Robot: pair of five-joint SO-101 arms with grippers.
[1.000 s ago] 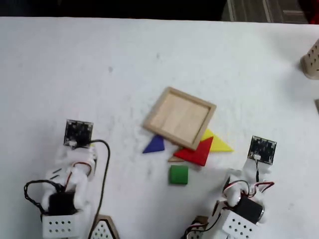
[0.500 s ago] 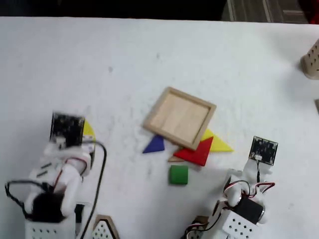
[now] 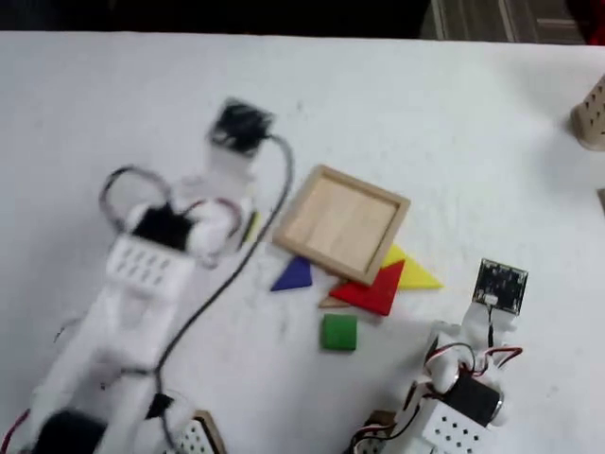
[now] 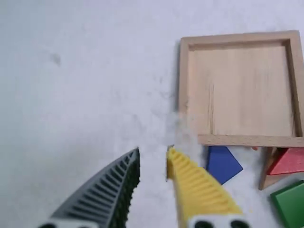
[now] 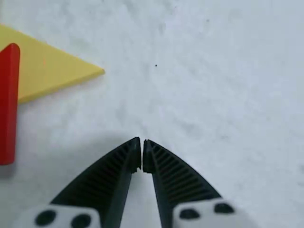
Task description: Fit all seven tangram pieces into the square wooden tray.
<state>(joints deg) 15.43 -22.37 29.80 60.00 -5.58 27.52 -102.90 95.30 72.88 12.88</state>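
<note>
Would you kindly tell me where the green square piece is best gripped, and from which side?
Come straight down from above and pinch the green square across its two opposite edges that face bare table, not the edge toward the red triangle. It lies flat, so only its thin, parallel sides offer a hold, and those two look unobstructed.

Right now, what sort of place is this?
Likely a robotics test bench: a left arm and a right arm at a white table, with a wooden tray and tangram pieces laid out.
</note>
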